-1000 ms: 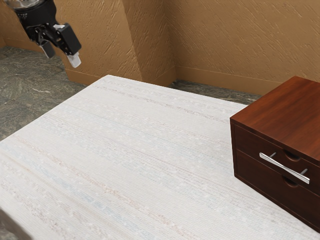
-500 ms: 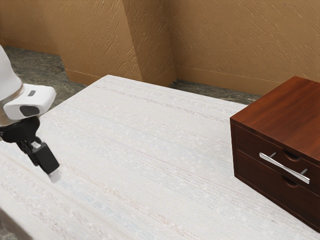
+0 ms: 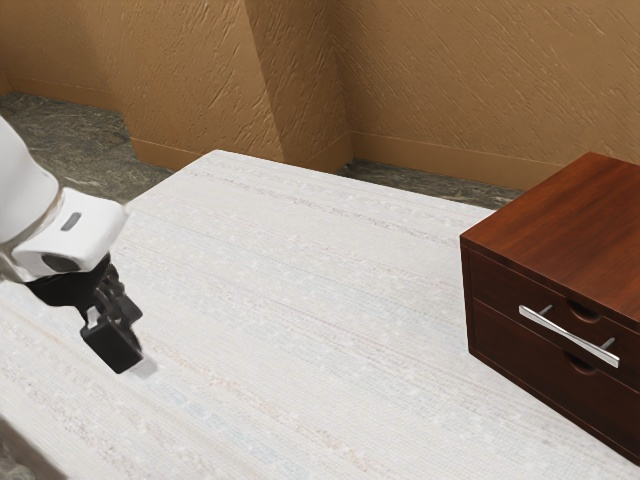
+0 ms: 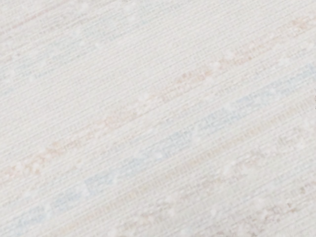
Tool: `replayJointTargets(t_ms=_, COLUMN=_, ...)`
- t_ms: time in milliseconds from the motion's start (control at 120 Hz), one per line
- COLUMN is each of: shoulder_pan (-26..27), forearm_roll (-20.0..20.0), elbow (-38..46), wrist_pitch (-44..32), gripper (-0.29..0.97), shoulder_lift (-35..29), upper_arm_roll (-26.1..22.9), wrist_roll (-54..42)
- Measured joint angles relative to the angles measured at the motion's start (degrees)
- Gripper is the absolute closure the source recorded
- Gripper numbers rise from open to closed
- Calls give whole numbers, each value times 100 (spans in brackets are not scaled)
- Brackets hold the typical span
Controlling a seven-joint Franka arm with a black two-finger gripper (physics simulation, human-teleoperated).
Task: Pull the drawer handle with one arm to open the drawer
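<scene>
A dark wooden cabinet [image 3: 570,230] with two drawers stands at the exterior view's right edge of the table. A silver bar handle [image 3: 568,336] sits on its upper drawer front, and both drawer fronts lie flush with the cabinet. My black gripper [image 3: 115,348] hangs low over the table near the exterior view's left edge, far from the cabinet, pointing down at the tabletop. In the wrist view the pale woven tabletop [image 4: 158,118] lies close beneath my hand.
The wide white table [image 3: 300,290] stretches between my gripper and the cabinet. Brown textured walls [image 3: 420,70] and a dark stone floor [image 3: 70,150] lie behind it. The table's near edge runs clear of my hand.
My arm swung down from high at the upper left to just above the table, then shifted slightly right. The cabinet and its drawers have not moved.
</scene>
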State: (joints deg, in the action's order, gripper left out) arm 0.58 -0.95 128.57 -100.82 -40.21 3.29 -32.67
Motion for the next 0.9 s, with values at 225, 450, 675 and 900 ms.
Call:
replayJointTargets(t_ms=225, shoulder_pan=86, forearm_roll=6, elbow=49, wrist_pitch=256, gripper=0, shoulder_lift=-6, upper_arm_roll=-39, wrist_roll=-1460)
replayJointTargets(t_ms=450, shoulder_pan=1240, forearm_roll=11, elbow=1, wrist_pitch=-214, gripper=0, shoulder_lift=175, upper_arm_roll=-124, wrist_roll=-3316)
replayJointTargets(t_ms=675, shoulder_pan=1773, forearm_roll=-469, elbow=-737, wrist_pitch=-650, gripper=0, shoulder_lift=1043, upper_arm_roll=-706, wrist_roll=-4459)
replayJointTargets(t_ms=900, shoulder_pan=1897, forearm_roll=-732, elbow=-262, wrist_pitch=-1784, gripper=0, shoulder_lift=1093, upper_arm_roll=-1066, wrist_roll=-5072)
